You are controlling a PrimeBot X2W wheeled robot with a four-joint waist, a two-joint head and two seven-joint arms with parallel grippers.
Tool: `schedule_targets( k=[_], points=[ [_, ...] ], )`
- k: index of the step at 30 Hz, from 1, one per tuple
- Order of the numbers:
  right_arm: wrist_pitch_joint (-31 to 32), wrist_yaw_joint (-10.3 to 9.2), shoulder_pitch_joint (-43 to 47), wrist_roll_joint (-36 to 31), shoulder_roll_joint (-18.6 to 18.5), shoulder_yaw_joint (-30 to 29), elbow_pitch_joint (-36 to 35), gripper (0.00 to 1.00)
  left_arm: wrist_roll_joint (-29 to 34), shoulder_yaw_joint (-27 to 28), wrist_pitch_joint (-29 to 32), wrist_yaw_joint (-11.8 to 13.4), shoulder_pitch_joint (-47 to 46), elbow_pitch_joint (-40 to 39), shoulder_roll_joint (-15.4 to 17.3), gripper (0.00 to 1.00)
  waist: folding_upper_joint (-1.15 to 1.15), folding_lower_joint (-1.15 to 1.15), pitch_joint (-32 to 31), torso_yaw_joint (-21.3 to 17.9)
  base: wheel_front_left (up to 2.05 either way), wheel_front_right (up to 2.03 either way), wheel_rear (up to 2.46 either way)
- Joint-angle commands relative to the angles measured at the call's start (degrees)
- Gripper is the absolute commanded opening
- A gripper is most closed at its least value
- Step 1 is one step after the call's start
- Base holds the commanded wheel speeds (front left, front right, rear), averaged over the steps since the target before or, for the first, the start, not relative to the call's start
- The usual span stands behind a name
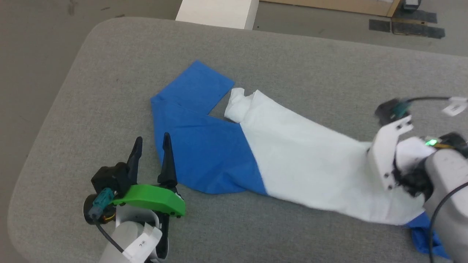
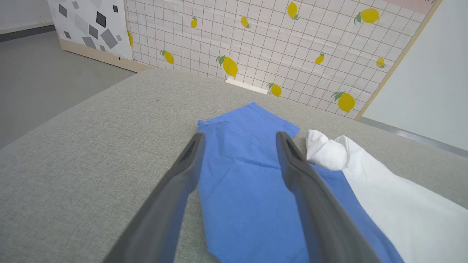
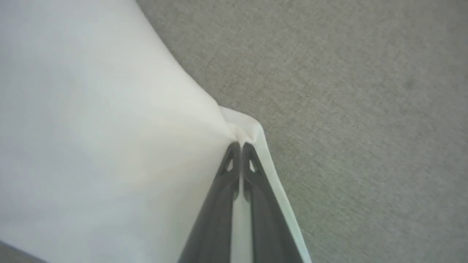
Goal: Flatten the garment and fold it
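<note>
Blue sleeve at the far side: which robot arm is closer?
Left. The left gripper, jaws open, sits just short of the blue sleeve; the right gripper pinches a white corner of the garment, at its opposite end.

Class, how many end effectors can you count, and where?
2. The left end effector is open at the blue sleeve of the thin white-and-blue cloth garment; the right end effector is shut on its white edge.

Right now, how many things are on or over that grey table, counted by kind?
Clothing: 1, the garment, white and blue.
Tools: 2, the left tool open at the blue end, the right tool shut on a white corner.
Total: 3
</note>
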Motion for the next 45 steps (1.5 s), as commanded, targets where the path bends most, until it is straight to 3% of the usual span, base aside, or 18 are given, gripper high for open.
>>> schedule_targets(
  k=[1,7,13,16,19,20,21,24,29,34,40,45],
  points=[
    [-0.8,-0.11,-1.9,-0.3,-0.4,-1.3,0.6,0.0,0.0,-0.1,-0.4,0.3,-1.3,0.0,-0.2,1.0,0.0,0.0,0.8,0.8,0.0,0.0,0.0],
    [-7.3,-0.11,-13.6,-6.8,-1.1,-11.6,1.9,0.0,-0.1,-1.4,-0.7,0.0,-3.0,0.4,-0.9,1.0,0.0,0.0,3.4,3.5,0.0,0.0,0.0],
    [-18.3,-0.11,-22.8,-18.5,1.5,-22.1,2.4,0.0,-0.6,-2.5,-1.2,-0.1,-4.5,1.6,-1.6,1.0,0.0,0.0,5.5,6.1,0.0,0.0,0.0],
    [-16.0,-0.11,-21.6,-20.7,3.8,-22.1,6.2,0.0,-0.8,-2.5,-1.5,0.0,-4.5,2.2,-1.8,1.0,0.0,0.0,5.2,6.3,0.0,0.0,0.0],
    [-7.8,-0.11,-17.7,-18.5,5.8,-20.6,11.5,0.0,-1.0,-2.1,-1.7,0.2,-3.8,3.0,-1.8,1.0,0.0,0.0,4.1,5.3,0.0,0.0,0.0],
    [-6.5,-0.11,-16.8,-17.6,6.0,-20.1,11.9,0.65,-1.0,-2.0,-1.8,0.2,-3.7,3.2,-1.8,1.0,0.0,0.0,3.7,4.9,0.0,0.0,0.0],
    [-6.3,-0.11,-15.9,-16.9,6.1,-19.7,11.6,1.0,-1.1,-2.0,-1.8,0.1,-3.6,3.4,-1.7,1.0,0.0,0.0,3.2,4.4,0.0,0.0,0.0],
    [-8.4,-0.11,-13.9,-14.4,6.1,-19.8,10.0,1.0,-1.2,-2.0,-1.8,-0.1,-3.5,3.8,-1.4,1.0,0.0,0.0,1.9,3.2,0.0,0.0,0.0],
    [-20.5,-0.11,-9.1,-9.0,8.1,-25.3,2.7,1.0,-1.5,-2.1,-1.6,-0.4,-3.2,4.7,-1.0,1.0,0.0,0.0,-1.7,1.3,0.0,0.0,0.0],
    [-31.0,-0.11,1.3,-4.8,11.9,-31.3,-6.8,1.0,-2.0,-2.3,-0.7,-0.4,-1.9,5.2,-0.4,1.0,0.0,0.0,-5.5,-0.8,0.0,0.0,0.0],
    [-33.1,-0.11,16.4,-3.0,15.9,-34.1,-16.0,1.0,-2.4,-2.6,0.4,-0.2,-0.3,4.6,0.2,1.0,0.0,0.0,-7.7,-3.4,0.0,0.0,0.0],
    [-31.7,-0.11,23.7,-2.7,17.9,-35.0,-19.6,1.0,-2.8,-3.2,1.5,-0.3,0.0,4.1,0.2,1.0,0.0,0.0,-8.1,-6.2,0.0,0.0,0.0]
  ],
)
